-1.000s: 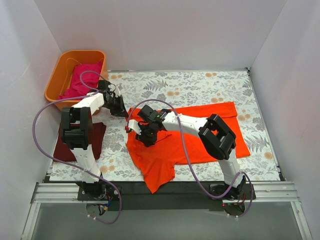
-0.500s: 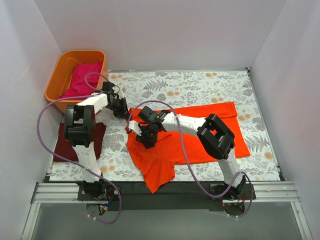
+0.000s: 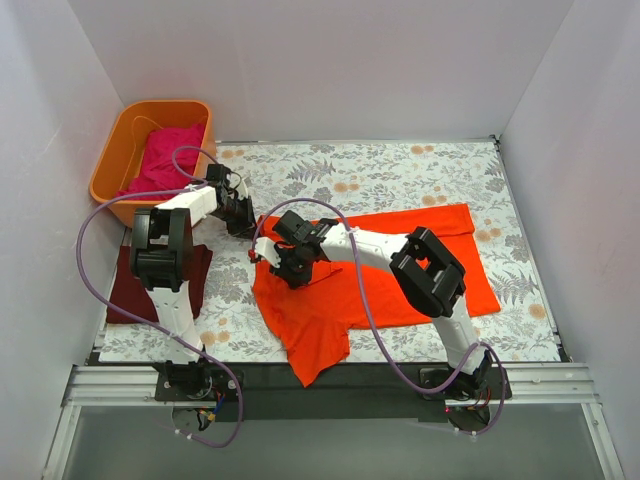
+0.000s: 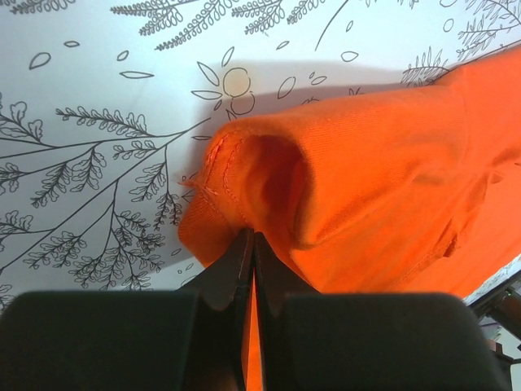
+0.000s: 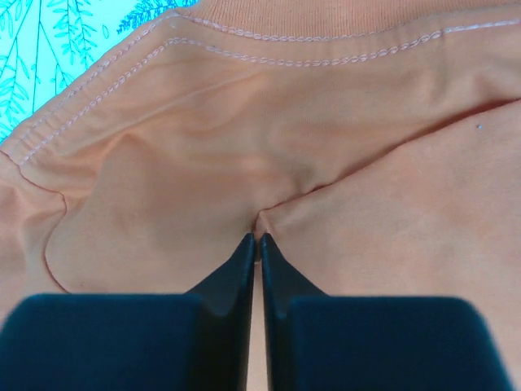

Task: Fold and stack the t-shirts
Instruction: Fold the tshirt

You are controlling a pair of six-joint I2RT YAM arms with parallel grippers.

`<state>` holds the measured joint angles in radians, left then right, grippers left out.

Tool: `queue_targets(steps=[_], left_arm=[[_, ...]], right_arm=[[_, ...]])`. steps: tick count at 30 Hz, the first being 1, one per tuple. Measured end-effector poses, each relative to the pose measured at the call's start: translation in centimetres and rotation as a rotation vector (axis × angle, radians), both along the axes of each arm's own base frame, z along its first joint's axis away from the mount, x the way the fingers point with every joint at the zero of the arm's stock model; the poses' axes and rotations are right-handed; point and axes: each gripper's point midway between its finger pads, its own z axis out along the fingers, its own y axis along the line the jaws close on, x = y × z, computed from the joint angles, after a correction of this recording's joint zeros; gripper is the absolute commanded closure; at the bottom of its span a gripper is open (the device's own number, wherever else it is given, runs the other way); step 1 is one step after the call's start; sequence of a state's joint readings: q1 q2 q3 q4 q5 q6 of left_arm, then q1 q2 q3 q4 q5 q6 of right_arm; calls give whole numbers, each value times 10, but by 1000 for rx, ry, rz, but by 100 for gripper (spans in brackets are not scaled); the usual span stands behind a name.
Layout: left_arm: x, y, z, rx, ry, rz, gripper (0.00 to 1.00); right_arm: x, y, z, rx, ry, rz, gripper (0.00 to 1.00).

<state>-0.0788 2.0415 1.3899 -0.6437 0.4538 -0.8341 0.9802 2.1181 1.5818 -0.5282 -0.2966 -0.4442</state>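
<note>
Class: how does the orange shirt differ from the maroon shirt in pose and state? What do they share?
The orange shirt lies spread across the middle of the table; the maroon shirt looks folded small at its left edge. The left hand and right hand pinch the orange shirt; neither grips the maroon shirt. Both shirts rest on the table.

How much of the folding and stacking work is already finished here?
Done: the maroon shirt looks folded, on the left. In hand: the left end effector and right end effector both pinch the orange-red shirt, which lies mostly spread out. Left: the magenta shirt, in the orange tub, and the stacking.
</note>
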Motion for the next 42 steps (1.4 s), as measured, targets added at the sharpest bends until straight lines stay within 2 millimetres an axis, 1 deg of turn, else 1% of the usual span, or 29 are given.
queue_targets(steps=[1, 2, 10, 13, 18, 20, 26, 34, 40, 41, 42], left_arm=[[0, 0, 0, 1, 0, 0, 100], [0, 0, 0, 3, 0, 0, 100], [3, 5, -1, 30, -7, 10, 100], [7, 8, 0, 51, -16, 18, 100], [10, 13, 0, 74, -26, 31, 100], [11, 14, 0, 81, -29, 34, 100], [14, 18, 0, 101, -33, 47, 100], [19, 25, 0, 141, -48, 63, 100], [22, 29, 1, 163, -55, 71, 100], [22, 29, 1, 168, -57, 73, 100], [23, 30, 1, 171, -59, 74, 100]], right_arm=[[1, 0, 0, -1, -3, -1, 98], [1, 0, 0, -2, -6, -1, 99], [0, -3, 4, 1, -10, 3, 99], [-3, -5, 14, 16, -15, 6, 99], [-9, -7, 38, 67, -22, 17, 99], [-13, -9, 41, 76, -16, 22, 99], [-27, -20, 27, 50, 37, 35, 99], [-39, -30, 14, 27, 80, 50, 99], [-43, -30, 13, 33, 96, 64, 99], [-43, -30, 14, 35, 98, 66, 95], [-44, -30, 14, 37, 100, 68, 86]])
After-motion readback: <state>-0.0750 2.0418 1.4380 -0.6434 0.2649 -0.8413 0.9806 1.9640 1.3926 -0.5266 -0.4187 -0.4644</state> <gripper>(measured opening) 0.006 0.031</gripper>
